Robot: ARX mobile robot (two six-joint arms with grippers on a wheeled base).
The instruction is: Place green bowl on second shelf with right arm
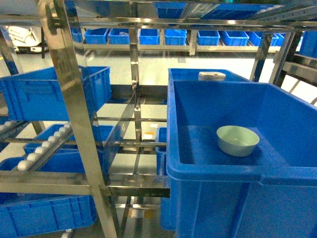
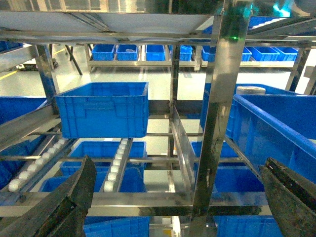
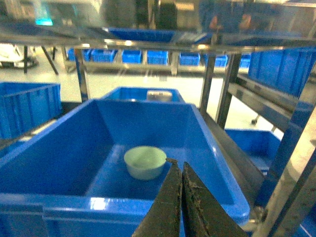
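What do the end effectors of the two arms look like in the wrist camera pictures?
The left end effector shows two broad, dark fingers with a rough, worn surface, each tapering to a blunt tip. The right end effector has two narrow black fingers that taper to a point; their surface looks scuffed and speckled. No cables, markings or arm links are visible in these pictures.
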